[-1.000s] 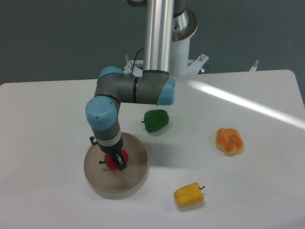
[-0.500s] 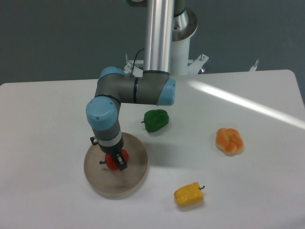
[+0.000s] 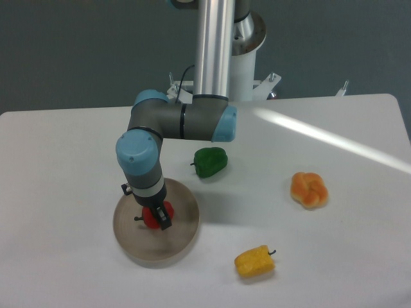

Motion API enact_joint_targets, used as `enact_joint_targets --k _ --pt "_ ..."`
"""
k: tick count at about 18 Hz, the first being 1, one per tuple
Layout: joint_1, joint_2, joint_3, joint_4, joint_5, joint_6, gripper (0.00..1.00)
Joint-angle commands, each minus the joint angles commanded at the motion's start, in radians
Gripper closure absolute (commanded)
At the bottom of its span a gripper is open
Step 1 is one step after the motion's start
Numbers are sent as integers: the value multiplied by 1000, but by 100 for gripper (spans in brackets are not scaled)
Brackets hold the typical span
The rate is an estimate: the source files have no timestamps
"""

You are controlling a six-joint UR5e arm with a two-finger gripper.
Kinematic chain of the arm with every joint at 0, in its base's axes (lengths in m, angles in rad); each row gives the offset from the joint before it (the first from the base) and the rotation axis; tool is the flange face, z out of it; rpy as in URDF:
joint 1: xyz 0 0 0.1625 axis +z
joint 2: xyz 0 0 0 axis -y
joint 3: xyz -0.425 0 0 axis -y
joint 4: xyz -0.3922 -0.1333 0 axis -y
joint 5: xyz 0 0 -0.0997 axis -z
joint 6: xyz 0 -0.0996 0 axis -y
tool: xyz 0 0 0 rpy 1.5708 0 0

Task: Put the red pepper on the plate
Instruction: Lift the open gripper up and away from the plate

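Where our tool (image 3: 157,217) reaches down over the plate (image 3: 181,239), we see the red pepper (image 3: 151,217) directly beneath it, the fingers clamped on the pepper's sides. We find the pepper over the plate's middle, its dark stem poking left. Our wrist hides the pepper's top, and we cannot tell whether it touches the plate. Elsewhere on the counter (image 3: 334,244) lie a green pepper (image 3: 210,161), an orange bread roll (image 3: 309,189) and a yellow pepper (image 3: 254,262).

The robot arm (image 3: 180,120) has a shiny silver tube, fat dark grey joints with light blue round caps, a thin black cable near its white base, and a small black hand (image 3: 158,217) at the end.
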Motion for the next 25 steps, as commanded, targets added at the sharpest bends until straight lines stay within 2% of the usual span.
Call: enact_joint_targets --k 3,8,12,16,20,25 --pt "6 11 -3 -2 -5 8 1" --pt "34 47 -3 -9 0 14 0" --pt "83 78 -8 -18 5 43 0" --pt "181 104 -8 -20 6 185 0" --pt "326 139 -5 -18 6 418 0" --pt "380 143 2 -21 17 521 0"
